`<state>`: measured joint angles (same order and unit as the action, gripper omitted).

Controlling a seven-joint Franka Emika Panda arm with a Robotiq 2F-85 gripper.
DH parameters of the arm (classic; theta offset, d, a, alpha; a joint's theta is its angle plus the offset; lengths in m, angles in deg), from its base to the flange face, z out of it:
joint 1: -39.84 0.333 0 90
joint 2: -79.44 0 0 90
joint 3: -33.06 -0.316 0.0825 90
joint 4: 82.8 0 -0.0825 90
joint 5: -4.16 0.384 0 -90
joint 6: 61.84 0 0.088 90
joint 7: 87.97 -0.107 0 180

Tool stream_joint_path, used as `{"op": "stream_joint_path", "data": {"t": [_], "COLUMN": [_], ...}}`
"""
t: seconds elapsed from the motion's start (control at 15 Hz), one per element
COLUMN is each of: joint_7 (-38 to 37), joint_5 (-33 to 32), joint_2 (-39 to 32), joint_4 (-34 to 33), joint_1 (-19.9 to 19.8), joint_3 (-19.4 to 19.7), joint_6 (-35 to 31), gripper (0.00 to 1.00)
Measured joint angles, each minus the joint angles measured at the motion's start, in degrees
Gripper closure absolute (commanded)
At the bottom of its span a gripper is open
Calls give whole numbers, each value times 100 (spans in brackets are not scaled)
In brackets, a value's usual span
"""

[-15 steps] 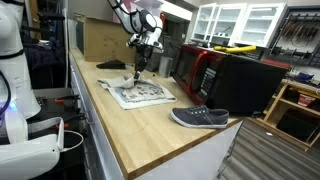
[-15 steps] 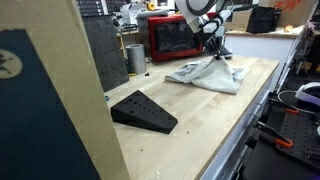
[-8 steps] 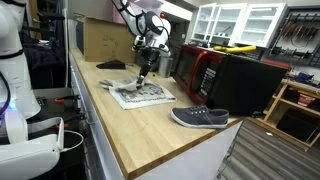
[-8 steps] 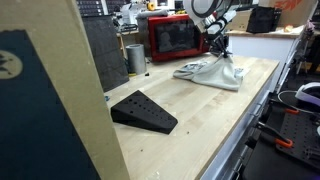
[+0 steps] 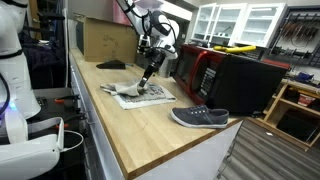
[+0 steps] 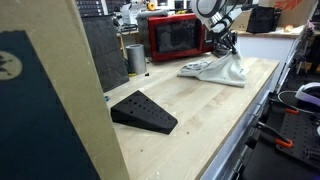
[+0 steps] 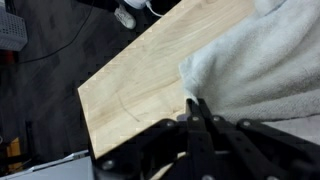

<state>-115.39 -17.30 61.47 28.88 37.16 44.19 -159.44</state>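
Wrist view: fingers [image 7: 201,120] pressed together; they pinch the grey cloth [image 7: 262,62].

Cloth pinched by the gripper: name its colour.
The cloth is light grey-white, clearest in the wrist view.

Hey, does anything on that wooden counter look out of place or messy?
Yes. A grey shoe lies near the edge of the counter, an odd thing on a work surface. The pale cloth is rumpled, with one part pulled up in the shut gripper.
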Motion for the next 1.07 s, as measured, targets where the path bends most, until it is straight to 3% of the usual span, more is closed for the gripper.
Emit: {"op": "stream_joint_path", "data": {"t": [0.2, 0.27, 0.4, 0.67, 0.93, 1.07], "joint_7": [-10, -27, -119, -135, -94, -90], "joint_5": [-17, -24, -26, 2, 76, 175], "joint_2": [-68, -102, -170, -187, 74, 297], "joint_4": [-79, -88, -94, -210, -408, -419], "joint_1": [-66, -81, -90, -43, 200, 410], "joint_3": [68, 79, 83, -23, -432, -712], "joint_6": [154, 186, 206, 196, 20, -130], "gripper": [100, 73, 65, 36, 6, 0]}}
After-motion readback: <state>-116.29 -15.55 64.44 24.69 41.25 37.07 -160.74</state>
